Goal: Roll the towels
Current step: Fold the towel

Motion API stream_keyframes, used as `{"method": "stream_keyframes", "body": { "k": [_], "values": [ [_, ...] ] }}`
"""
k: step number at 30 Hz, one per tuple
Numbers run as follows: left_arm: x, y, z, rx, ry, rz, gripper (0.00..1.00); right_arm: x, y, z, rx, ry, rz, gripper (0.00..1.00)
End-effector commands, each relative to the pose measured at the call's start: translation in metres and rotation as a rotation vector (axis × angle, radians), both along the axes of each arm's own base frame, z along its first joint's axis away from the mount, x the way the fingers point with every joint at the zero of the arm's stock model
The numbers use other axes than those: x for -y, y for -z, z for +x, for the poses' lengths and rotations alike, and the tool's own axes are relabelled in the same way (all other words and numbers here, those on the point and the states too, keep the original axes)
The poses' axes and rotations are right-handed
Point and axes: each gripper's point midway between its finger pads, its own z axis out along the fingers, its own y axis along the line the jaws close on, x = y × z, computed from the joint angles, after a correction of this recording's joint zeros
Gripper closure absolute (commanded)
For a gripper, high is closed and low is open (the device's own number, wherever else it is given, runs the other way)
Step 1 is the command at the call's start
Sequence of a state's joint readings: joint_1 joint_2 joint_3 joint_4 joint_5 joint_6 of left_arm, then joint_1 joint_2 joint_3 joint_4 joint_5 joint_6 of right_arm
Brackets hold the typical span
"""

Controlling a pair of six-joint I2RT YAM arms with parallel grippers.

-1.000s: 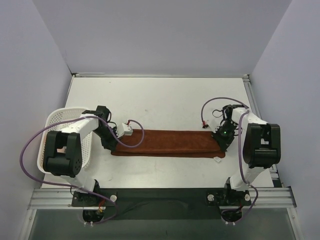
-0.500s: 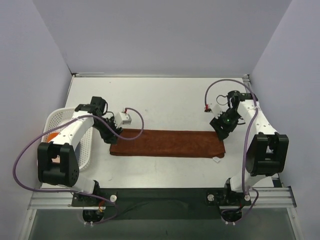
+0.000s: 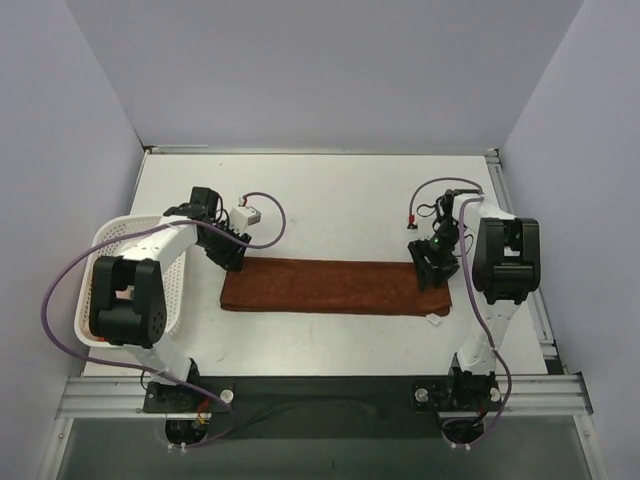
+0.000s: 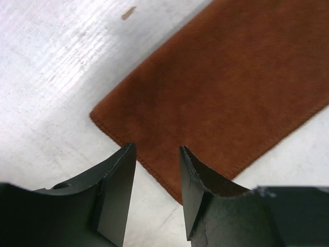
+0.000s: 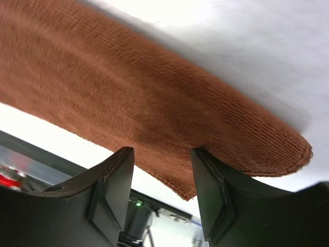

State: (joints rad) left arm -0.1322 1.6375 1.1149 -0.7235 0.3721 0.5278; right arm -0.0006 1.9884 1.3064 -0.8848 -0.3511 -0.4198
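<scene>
Towel first: a rust-brown terry towel, folded to a long narrow strip, lies flat on the white table. It runs left-right across the middle, btwn my two arms. A small white tag sticks out at its near right corner.

My left hand is at the strip's far left corner. On the wrist cam its black fingers stand apart w/ a moderate gap and nothing btwn them. The towel spreads out beyond the tips, and its corner and one edge pass under the gap. Can't tell if the tips touch the cloth.

My right hand is over the strip's right end. On the wrist cam its fingers are also spread, approx the same width, w/ nothing clamped. The towel fills that view very close, just past the tips. Its rounded folded end is at the right, and the hem crosses the gap. Contact w/ the cloth: can't tell.

A white plastic lattice basket sits at the table's left edge beside my left arm, apart from the towel.
</scene>
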Motion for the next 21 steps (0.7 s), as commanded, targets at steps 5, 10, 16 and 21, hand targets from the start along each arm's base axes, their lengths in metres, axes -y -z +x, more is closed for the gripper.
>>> {"method": "stream_keyframes", "body": {
  "k": [5,10,16,21],
  "values": [
    [-0.013,0.040,0.028,0.005,-0.164,0.052,0.52,0.038,0.015,0.036,-0.024,0.156,-0.136,0.51],
    [-0.004,0.051,0.034,-0.039,-0.181,0.013,0.55,0.054,0.015,0.061,-0.007,0.190,-0.154,0.54],
    [-0.001,0.032,0.042,0.012,-0.199,-0.015,0.57,0.052,-0.012,0.072,0.049,0.222,-0.070,0.55],
    [0.019,-0.012,0.034,0.090,-0.163,-0.128,0.54,0.060,-0.053,0.060,0.139,0.285,-0.006,0.55]
  ]
}}
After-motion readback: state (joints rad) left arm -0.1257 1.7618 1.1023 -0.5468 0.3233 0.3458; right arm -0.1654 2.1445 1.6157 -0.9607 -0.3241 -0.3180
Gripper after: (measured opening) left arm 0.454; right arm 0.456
